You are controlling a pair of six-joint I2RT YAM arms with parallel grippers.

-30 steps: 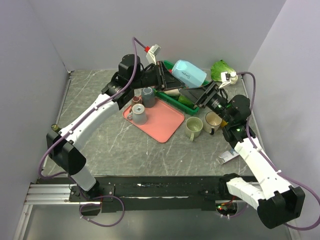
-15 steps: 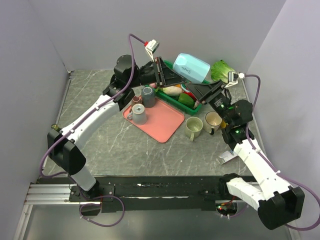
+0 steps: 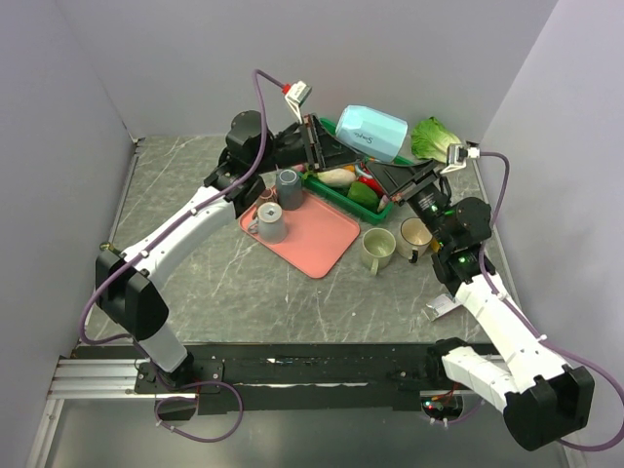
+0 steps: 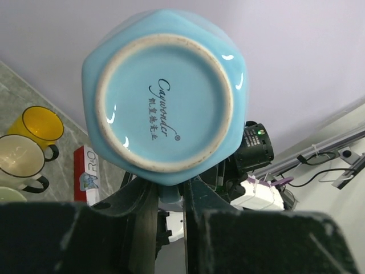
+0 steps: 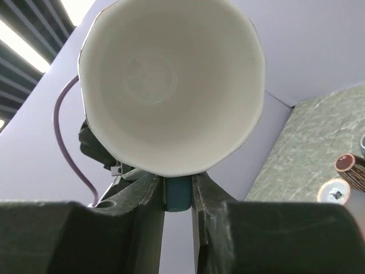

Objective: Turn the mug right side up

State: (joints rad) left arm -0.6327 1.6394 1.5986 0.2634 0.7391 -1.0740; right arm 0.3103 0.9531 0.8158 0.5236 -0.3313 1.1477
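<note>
Soft, even light from above on the table (image 3: pixel 244 283), with only faint shadows. In the right wrist view, strip lights (image 5: pixel 20 40) blaze blown-out white at ten o'clock. The mug (image 4: pixel 165 91) glaze glints at two o'clock and its base print is crisp. The left fingers (image 4: pixel 140 225) and right fingers (image 5: pixel 142 228) look dark, grainy and soft at six o'clock. The backgrounds are slightly blurred.

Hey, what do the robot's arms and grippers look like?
Left arm and right arm have white links and black joints, each trailed by a purple cable. The left gripper and right gripper are black, two-fingered. A green light glows on the right arm.
</note>
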